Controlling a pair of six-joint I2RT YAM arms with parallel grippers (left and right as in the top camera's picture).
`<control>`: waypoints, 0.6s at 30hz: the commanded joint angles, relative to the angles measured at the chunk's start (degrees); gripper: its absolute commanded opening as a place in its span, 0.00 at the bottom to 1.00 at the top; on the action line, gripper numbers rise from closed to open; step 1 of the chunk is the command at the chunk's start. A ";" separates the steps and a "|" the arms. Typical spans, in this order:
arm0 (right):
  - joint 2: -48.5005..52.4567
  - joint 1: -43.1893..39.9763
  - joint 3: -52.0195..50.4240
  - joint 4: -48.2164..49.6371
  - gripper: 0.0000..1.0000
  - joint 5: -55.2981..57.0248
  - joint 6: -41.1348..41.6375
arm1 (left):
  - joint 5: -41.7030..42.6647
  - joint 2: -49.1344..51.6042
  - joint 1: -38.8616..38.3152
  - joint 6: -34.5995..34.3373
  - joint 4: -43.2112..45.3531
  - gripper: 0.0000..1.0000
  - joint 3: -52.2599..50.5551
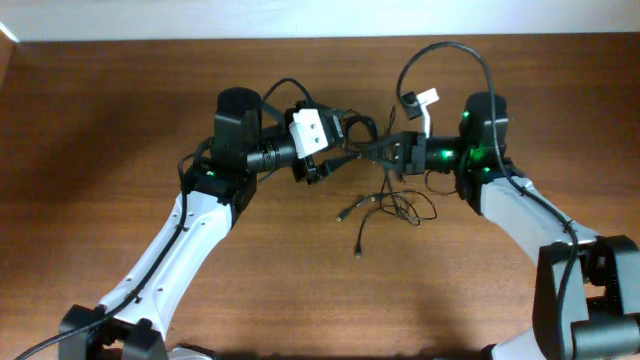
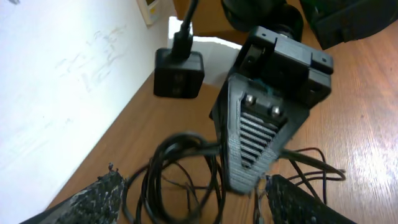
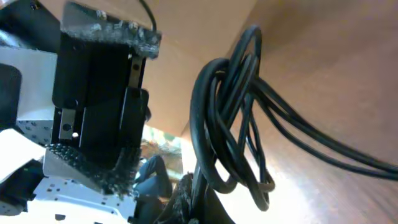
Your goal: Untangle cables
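Observation:
The cables are thin black cords. One bunch hangs between my two grippers, and loose strands with small plugs lie on the wooden table below it. My left gripper is open; in the left wrist view its fingers stand wide apart with looped cables between them. My right gripper faces it closely and shows in the left wrist view. In the right wrist view it is shut on the lower part of a coiled bunch of cables.
The right wrist camera, with its thick black cord arching over the right arm, sits just behind the grippers. A white wall borders the table's far edge. Bare wood lies in front of the cables.

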 commanded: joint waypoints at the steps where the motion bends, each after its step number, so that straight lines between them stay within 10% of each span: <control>1: -0.04 3.82 0.13 -4.61 0.04 3.02 -0.44 | -0.02 -0.85 -0.22 5.05 -2.16 0.75 0.35; 18: -0.04 11.76 0.13 -20.81 0.04 21.73 -12.04 | -12.87 -0.85 -0.22 9.01 -21.40 0.17 0.35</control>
